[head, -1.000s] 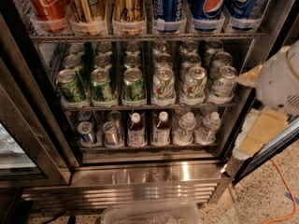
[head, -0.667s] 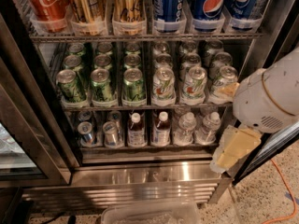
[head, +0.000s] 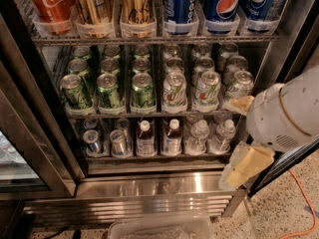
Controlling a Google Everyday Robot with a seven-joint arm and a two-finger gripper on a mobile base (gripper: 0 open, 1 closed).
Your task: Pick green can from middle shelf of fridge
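A green can (head: 143, 89) is seen upright at the front of a lane on the middle shelf (head: 149, 114) of the fridge (head: 149, 183), with its silver top and pull tab turned towards the camera. Two more green cans (head: 92, 90) are set at the front of the two lanes to its left, and further green cans are lined up behind each of them. Just to its right, three lanes are filled with whitish cans (head: 206, 87). Each lane is bounded by a clear plastic tray that is carried on the wire rack.

On the rack above, red, gold and blue cans (head: 134, 4) are ranged side by side. On the rack below, small silver-blue cans (head: 104, 142) are placed at the left and small bottles (head: 172, 137) to their right.

The gripper (head: 233, 138) is held in front of the fridge's right edge, near the rightmost whitish can and well apart from the green can. Its jaws are spread wide, one above the other, and nothing is held between them.

Below the fridge, a clear plastic bin (head: 159, 227) is partly shown at the bottom edge, and an orange cable (head: 305, 203) is laid on the speckled floor at the right.
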